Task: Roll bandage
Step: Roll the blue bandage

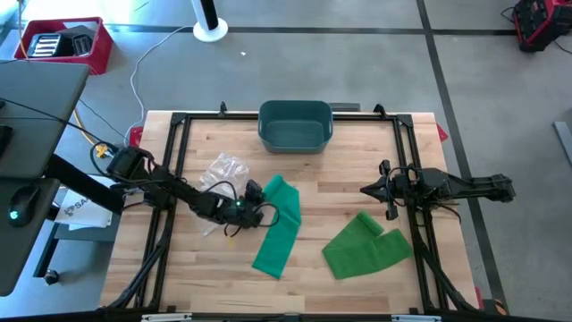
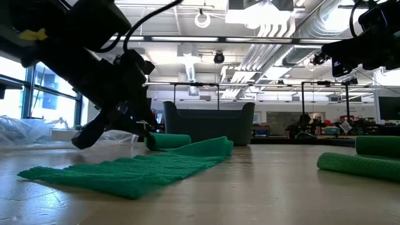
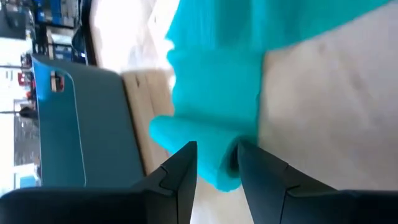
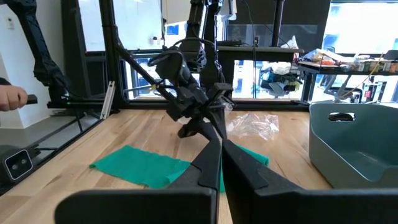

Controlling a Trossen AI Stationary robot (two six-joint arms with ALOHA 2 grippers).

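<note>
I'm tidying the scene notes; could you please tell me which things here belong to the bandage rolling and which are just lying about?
In use:
- long green bandage strip, one end rolled
- left gripper, at that rolled end

Lying about:
- second green bandage, crumpled
- teal plastic bin
- clear plastic wrapper
- right gripper, waiting, shut

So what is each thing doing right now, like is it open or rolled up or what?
Left gripper: fingers slightly apart at the rolled end of the long bandage.
Long bandage: mostly unrolled flat, one end rolled.
Second bandage: lying loose, partly folded, untouched.
Right gripper: shut, holding nothing, above the table.
Bin: upright, looks empty.
Plastic bag: crumpled on the table.
</note>
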